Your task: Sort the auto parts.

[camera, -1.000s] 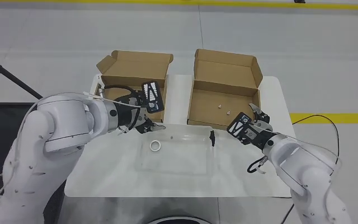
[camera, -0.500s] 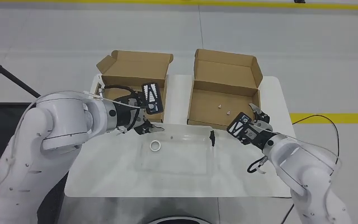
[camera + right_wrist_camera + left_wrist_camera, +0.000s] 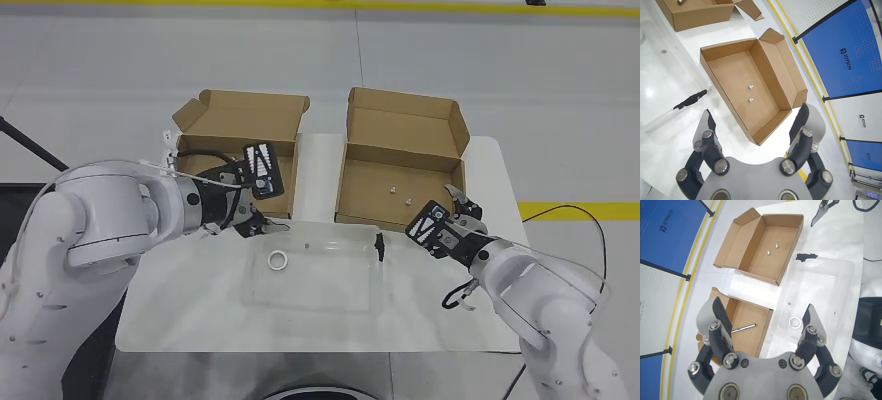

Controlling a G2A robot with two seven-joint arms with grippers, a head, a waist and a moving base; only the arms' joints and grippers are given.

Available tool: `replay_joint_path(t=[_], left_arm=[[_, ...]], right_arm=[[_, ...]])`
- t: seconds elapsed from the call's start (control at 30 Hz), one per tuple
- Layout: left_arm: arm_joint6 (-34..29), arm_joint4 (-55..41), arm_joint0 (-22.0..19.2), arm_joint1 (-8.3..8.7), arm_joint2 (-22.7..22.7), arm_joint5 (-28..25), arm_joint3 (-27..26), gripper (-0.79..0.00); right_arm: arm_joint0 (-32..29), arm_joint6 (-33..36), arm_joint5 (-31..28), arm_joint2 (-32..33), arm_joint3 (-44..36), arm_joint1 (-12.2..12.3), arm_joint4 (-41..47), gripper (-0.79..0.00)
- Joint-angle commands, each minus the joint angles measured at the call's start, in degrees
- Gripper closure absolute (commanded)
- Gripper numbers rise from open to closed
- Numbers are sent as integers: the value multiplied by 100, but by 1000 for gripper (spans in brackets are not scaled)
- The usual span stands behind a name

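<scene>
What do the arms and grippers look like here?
Glossy white shells on left arm and right arm. The left gripper and right gripper match: grey metal fingers, black ribbed pads, black links, silver bolted base. Black cable loops at right wrist.

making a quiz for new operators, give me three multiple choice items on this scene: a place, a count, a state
1. Where is the white ring? A in the clear tray; B on the bare table; C in a pincer.
2. How many small screws lie in a cardboard box? A one; B two; C four.
3. The left pincer is: A open, empty; B shut on the ring; C shut on a screw.
1 A, it rests on the tray floor. 2 B, two show on the box floor. 3 A, jaws apart, nothing between.
</scene>
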Motion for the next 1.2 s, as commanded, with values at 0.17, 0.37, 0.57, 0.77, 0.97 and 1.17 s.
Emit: replay_joint_path(t=[0.17,0.37,0.57,0.77,0.97,1.17], left_arm=[[-175,-424,48,264,318,103,118,-597],[-278,-383,-316,583,1403,205,350,-616],[-316,-269,-878,822,2489,244,642,-619],[-375,-371,-1290,884,3233,304,1052,-585],[-397,-444,-1499,809,3629,333,1368,-523],[-208,-60,-1564,642,3881,613,1566,-505]], right_arm=[[0,0,0,0,0,0,0,-785],[0,0,0,0,0,0,0,-785],[0,0,0,0,0,0,0,-785],[0,0,0,0,0,0,0,-785],[0,0,0,0,0,0,0,-785],[0,0,0,0,0,0,0,-785]])
